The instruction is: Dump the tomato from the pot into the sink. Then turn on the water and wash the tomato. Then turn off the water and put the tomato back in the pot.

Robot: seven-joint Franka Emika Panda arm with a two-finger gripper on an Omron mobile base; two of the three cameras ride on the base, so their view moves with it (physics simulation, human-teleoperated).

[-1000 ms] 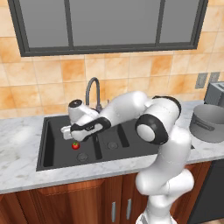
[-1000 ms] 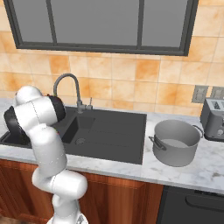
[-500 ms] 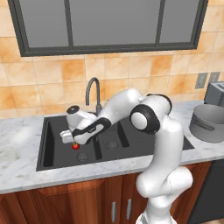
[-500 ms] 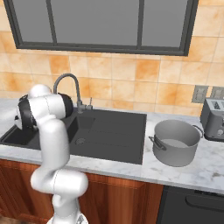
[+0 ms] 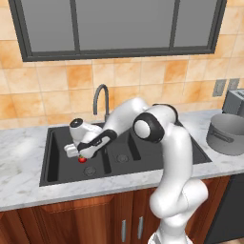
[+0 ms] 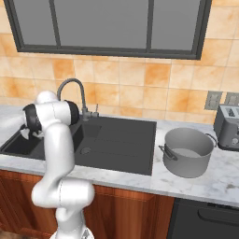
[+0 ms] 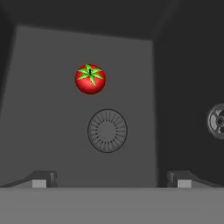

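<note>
The tiny red tomato (image 5: 82, 159) with its green stem top (image 7: 90, 79) lies on the floor of the dark sink's (image 5: 52, 143) larger left basin, just beyond the round drain (image 7: 107, 131). My gripper (image 7: 111, 181) hangs open over that basin, with nothing between its fingertips (image 7: 41, 179). In the left base view the gripper (image 5: 76, 153) sits just above the tomato, apart from it. The grey pot (image 6: 189, 151) stands upright on the counter right of the sink (image 6: 140, 140). No water runs from the gooseneck faucet (image 5: 100, 95).
The narrow basin's drain (image 7: 216, 120) shows past the divider wall. A grey toaster (image 6: 228, 126) stands behind the pot (image 5: 228, 133) at the far right. My arm stretches across the sink from the right, under the faucet (image 6: 70, 86). Marble counter (image 5: 19, 157) surrounds the sink.
The arm has swung left and down, bringing the open gripper lower over the tomato in the left basin. The tomato and the pot have stayed where they were.
</note>
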